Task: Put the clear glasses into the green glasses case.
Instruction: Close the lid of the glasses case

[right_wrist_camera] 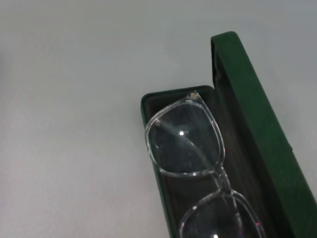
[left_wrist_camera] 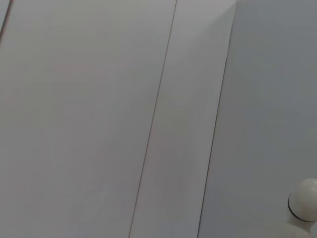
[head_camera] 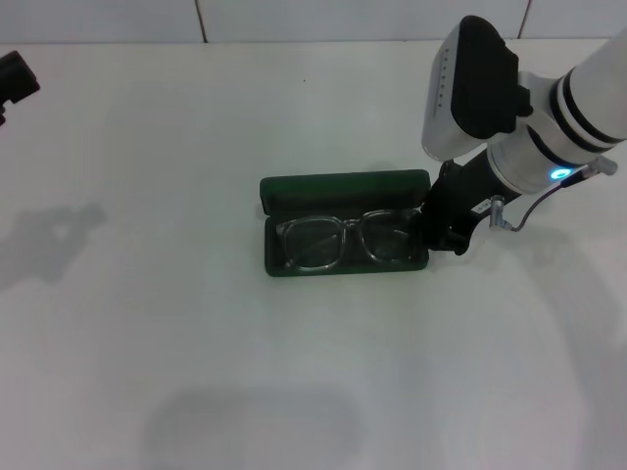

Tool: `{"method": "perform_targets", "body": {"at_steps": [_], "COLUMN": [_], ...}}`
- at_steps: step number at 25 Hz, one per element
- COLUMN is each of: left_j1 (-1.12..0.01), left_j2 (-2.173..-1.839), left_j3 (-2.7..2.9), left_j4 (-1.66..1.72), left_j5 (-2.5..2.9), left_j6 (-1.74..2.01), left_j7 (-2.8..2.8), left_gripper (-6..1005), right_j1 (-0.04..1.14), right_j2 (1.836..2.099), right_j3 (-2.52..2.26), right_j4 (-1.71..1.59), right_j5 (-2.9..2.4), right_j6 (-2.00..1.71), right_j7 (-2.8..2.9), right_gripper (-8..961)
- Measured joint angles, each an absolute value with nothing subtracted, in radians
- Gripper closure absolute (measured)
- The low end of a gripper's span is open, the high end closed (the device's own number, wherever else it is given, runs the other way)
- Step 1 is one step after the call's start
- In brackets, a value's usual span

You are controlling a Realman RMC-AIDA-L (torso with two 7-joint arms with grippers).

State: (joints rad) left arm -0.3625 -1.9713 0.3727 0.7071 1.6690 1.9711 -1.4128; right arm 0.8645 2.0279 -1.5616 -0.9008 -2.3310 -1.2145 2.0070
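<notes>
Left pincer: parked at the upper left edge of the head frame, well apart from the work; only a dark part of it shows, so I cannot tell its state. Its wrist camera sees only pale flat surface with seams and a white rounded object at the lower right.

Bench: white.

Case: centre of the head frame, open, lid standing up along the far side, tray toward the camera. Long axis runs left to right across the frame.

Glasses: lying flat inside the tray, lenses side by side along the same left-right axis, frame about filling the tray's length. The right wrist view confirms it: lens and bridge rest on the dark lining, lid rising beside them.

Right pincer: right of centre, at the right-hand short end of the case, touching or just beside the corner of the glasses there. Fingers hidden under the wrist body; cannot tell whether it is clenched on the frame or released.

Judgement: glasses look seated. The right arm is far nearer. The case lies to the pincer's left, so a clean withdrawal would go up and rightward, away from the lid.
</notes>
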Motion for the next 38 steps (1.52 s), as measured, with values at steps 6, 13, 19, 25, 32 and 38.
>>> {"method": "perform_targets", "body": {"at_steps": [6, 13, 19, 25, 32, 38], "left_j1": [-0.360, -0.359, -0.359, -0.355, -0.381, -0.417], "left_j2": [-1.973, -1.973, -1.973, -1.970, -1.965, -1.964], "left_j3": [0.373, 0.373, 0.373, 0.373, 0.373, 0.373], "left_j4": [0.707, 0.707, 0.706, 0.706, 0.712, 0.715], "left_j5": [1.669, 1.669, 1.669, 1.669, 1.661, 1.659], "left_j6": [1.971, 1.971, 1.971, 1.973, 1.976, 1.977], "left_j7": [-1.413, -1.413, -1.413, -1.416, -1.453, -1.484], "left_gripper": [909, 909, 908, 908, 908, 908], "right_j1": [0.870, 0.870, 0.867, 0.835, 0.665, 0.523], "right_j2": [2.028, 2.028, 2.028, 2.027, 2.023, 2.023], "right_j3": [-1.563, -1.563, -1.563, -1.558, -1.550, -1.502], "right_j4": [-0.881, -0.879, -0.878, -0.951, -1.244, -1.433], "right_j5": [-2.306, -2.299, -2.286, -2.256, -2.250, -2.231], "right_j6": [-1.205, -1.198, -1.190, -1.213, -1.283, -1.336], "right_j7": [1.990, 1.983, 1.977, 1.984, 2.036, 2.058], "right_gripper": [802, 802, 803, 803, 802, 802]}}
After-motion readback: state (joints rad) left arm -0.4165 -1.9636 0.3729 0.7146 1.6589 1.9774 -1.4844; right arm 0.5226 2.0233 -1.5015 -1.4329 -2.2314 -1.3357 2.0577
